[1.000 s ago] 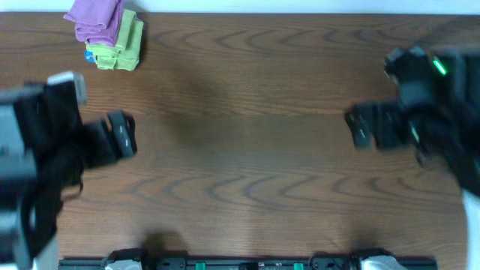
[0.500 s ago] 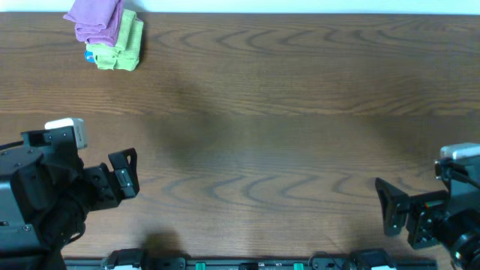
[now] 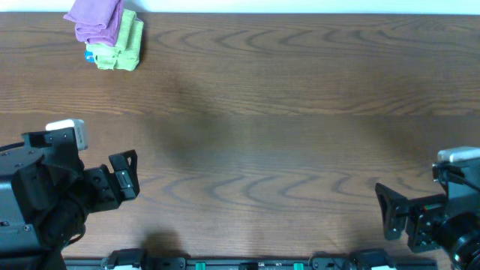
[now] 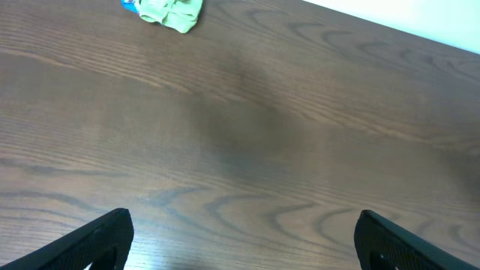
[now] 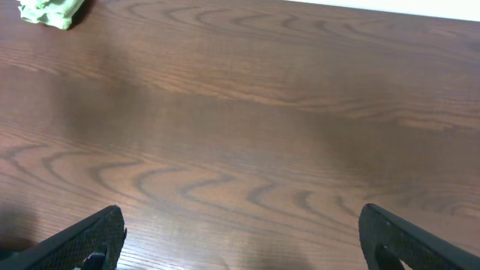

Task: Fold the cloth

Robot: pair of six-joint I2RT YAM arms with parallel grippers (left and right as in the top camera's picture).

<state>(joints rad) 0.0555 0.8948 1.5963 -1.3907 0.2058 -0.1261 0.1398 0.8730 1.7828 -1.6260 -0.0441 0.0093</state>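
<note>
Pincers first, seen from above: the left gripper is near the front left corner of the worktop, and the right gripper is near the front right corner. Both are spread wide. They hold nothing and touch no cloth. The cloth is purple and sits far from them, at the back left corner, right at the back edge. It is bunched up in soft layers. Its long side runs from the back edge toward the front, a bit slanted. It touches a green cloth on its right, which has a small blue tag. I count one purple cloth, one green cloth and two pincers. From the left wrist, the left gripper shows two dark fingers far apart with only bare wood between them. The green cloth is at the far edge, and the purple one cannot be seen. From the right wrist, the right gripper is also spread wide over bare wood, and the green cloth peeks in at the far left corner.
</note>
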